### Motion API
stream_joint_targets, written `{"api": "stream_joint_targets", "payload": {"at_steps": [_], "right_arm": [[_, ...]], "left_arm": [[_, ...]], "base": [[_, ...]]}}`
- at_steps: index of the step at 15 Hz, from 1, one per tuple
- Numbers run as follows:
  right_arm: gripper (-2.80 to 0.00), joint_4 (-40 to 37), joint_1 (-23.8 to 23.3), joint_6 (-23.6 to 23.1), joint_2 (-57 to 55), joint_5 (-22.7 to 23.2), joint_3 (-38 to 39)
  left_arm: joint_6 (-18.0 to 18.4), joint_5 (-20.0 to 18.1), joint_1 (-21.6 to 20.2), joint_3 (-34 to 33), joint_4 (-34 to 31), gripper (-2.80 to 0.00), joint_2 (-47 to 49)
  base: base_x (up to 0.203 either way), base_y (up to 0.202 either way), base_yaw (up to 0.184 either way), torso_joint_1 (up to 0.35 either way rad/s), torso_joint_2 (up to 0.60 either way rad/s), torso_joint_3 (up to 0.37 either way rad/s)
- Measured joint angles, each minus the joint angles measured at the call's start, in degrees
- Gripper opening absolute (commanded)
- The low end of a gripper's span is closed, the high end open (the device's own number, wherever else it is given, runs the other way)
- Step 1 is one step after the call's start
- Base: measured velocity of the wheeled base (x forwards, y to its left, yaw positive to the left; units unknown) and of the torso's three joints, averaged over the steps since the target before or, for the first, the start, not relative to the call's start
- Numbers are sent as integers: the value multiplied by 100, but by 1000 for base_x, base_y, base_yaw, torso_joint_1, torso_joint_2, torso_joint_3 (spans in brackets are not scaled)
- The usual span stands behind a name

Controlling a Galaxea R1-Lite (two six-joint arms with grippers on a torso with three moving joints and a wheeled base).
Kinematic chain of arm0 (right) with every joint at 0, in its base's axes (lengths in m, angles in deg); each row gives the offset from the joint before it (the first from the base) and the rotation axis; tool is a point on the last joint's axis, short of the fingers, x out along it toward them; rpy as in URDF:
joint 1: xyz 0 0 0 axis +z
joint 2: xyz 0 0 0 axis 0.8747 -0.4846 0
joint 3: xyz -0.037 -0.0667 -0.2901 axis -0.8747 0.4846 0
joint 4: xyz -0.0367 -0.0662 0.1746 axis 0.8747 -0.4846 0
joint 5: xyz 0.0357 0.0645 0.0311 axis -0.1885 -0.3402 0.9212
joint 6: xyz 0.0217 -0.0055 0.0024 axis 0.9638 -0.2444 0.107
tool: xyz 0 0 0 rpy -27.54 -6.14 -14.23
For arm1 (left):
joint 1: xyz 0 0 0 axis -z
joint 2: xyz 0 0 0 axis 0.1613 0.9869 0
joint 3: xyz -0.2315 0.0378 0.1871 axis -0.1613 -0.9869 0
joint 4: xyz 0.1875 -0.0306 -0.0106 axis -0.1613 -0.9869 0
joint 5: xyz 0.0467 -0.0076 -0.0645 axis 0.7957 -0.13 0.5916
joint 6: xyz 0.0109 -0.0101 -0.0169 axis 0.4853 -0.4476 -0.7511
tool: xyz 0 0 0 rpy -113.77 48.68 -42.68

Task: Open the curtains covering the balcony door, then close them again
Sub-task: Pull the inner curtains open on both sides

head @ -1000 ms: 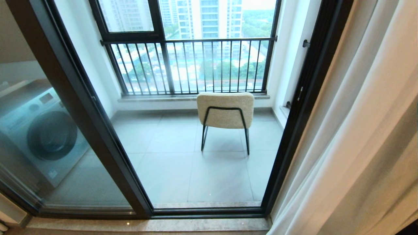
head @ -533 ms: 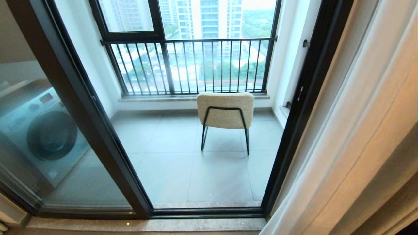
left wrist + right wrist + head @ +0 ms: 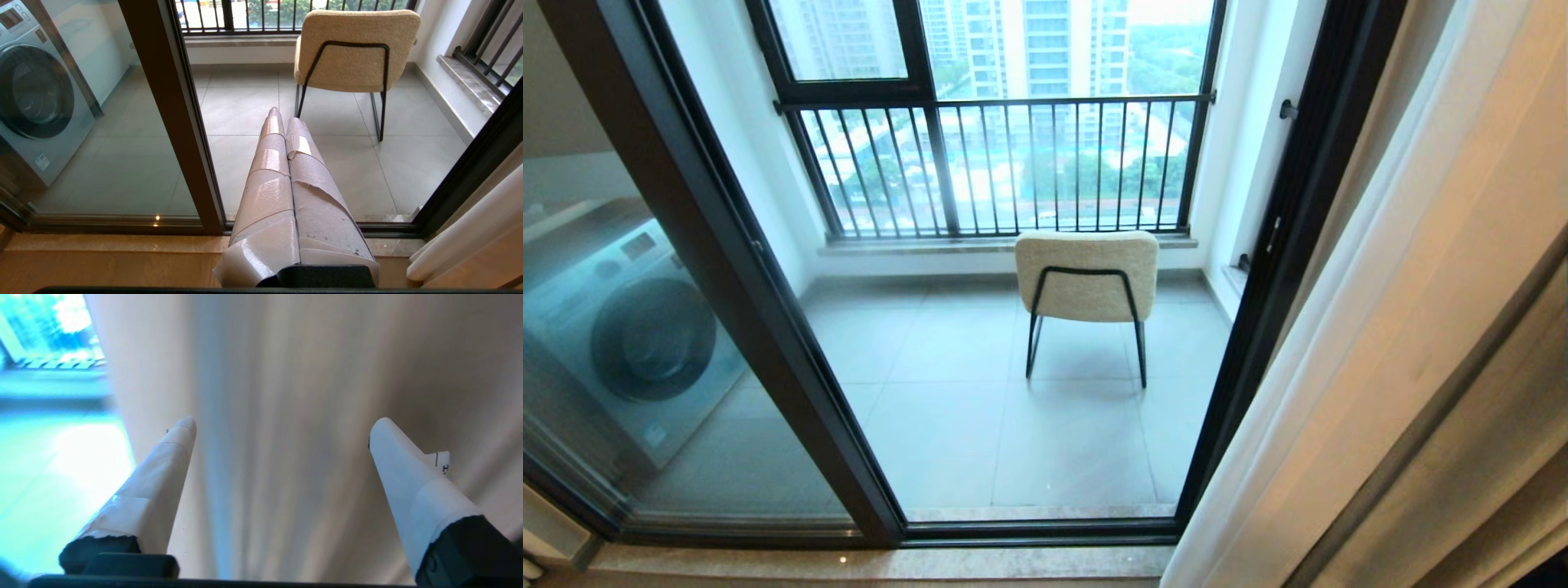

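Head view is showing the balcony door (image 3: 768, 327) fully uncovered: both glass panels and the dark frame are standing clear of fabric, and the balcony beyond, with a cream chair (image 3: 1086, 273), a barred railing (image 3: 996, 163) and a washing machine (image 3: 629, 335) behind the left glass, is plainly visible. The curtains (image 3: 1380, 343) are hanging bunched at the right edge of the opening, just beside the right frame post, with a thicker tan drape (image 3: 1503, 457) lying alongside them. No curtain panel is appearing on the left side in any view.

Judged from this layout, the opening stage is complete, or nearly so, and the closing stage is not yet done.

Right wrist view is showing the right gripper (image 3: 282, 424) with its fingers spread wide and nothing clamped between them; pleated fabric is filling the background directly ahead. Whether the fingertips are touching the cloth cannot be determined.

Left wrist view is showing the left gripper (image 3: 284, 120) with its taped fingers pressed together and empty, parked low in front of the door sill and pointing toward the chair.

Remaining work, as a judgement: the gathered fabric is needing to be taken up again and drawn leftward across the glass until the door is covered.
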Motion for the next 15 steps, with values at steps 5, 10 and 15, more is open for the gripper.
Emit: {"api": "stream_joint_targets", "payload": {"at_steps": [5, 10, 15], "right_arm": [[0, -187, 1345, -211, 637, -722, 638], [0, -1003, 2848, -555, 1444, -2108, 1025], [-280, -2551, 4707, -757, 2701, -4222, 1136]], "left_arm": [[-2, 0, 4, 0, 0, -280, 0], [0, -2, -2, 0, 2, -280, 0], [-2, 0, 4, 0, 0, -280, 0]], "base": [[0, 0, 0, 0, 0, 0], [0, 0, 0, 0, 0, 0], [0, 0, 0, 0, 0, 0]]}}
